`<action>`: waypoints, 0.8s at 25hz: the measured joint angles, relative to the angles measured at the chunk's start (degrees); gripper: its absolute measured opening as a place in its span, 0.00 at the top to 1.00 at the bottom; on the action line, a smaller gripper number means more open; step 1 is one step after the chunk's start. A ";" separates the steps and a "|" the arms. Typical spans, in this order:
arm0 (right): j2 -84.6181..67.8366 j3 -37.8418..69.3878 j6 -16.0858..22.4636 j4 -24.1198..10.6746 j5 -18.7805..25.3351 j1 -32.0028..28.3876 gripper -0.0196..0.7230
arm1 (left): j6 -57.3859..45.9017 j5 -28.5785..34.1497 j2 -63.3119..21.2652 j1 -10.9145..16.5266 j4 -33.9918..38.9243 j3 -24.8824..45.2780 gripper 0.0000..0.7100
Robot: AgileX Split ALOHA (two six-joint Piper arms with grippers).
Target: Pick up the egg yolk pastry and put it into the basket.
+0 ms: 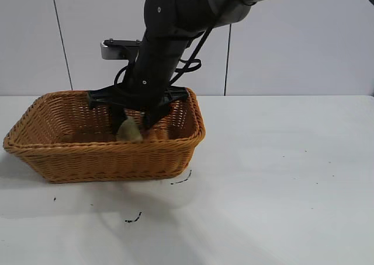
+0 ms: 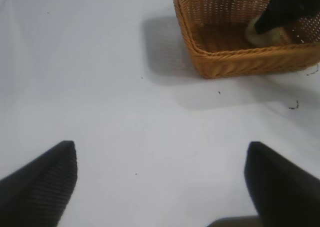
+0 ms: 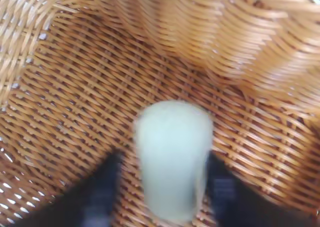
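White bench [image 1: 280,177] carries the big brown basket [image 1: 70,160]. Reaching down inside it, the right gripper [image 1: 132,124] lets go of the egg yolk pastry [image 1: 130,131] between its fingers. Well away over the bare bench, the left gripper [image 2: 160,182] hangs with fingers spread wide.

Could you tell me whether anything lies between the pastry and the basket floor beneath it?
Nothing visible does. The right gripper lets go of the pastry inside the basket, and only bare wicker shows beneath it. The left gripper sits away over the table.
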 joint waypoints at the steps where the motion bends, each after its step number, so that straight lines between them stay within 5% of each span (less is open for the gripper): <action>1: -0.66 0.00 -0.12 -0.76 0.33 0.00 0.10 | 0.00 0.00 0.00 0.00 0.00 0.00 0.02; 10: -13.11 -0.06 1.67 -5.10 7.36 -2.67 0.05 | 0.00 0.00 0.00 0.00 0.00 0.00 0.02; 20: -15.41 -0.17 1.13 -6.45 14.38 -18.71 0.04 | 0.00 0.00 0.00 0.00 0.00 0.00 0.02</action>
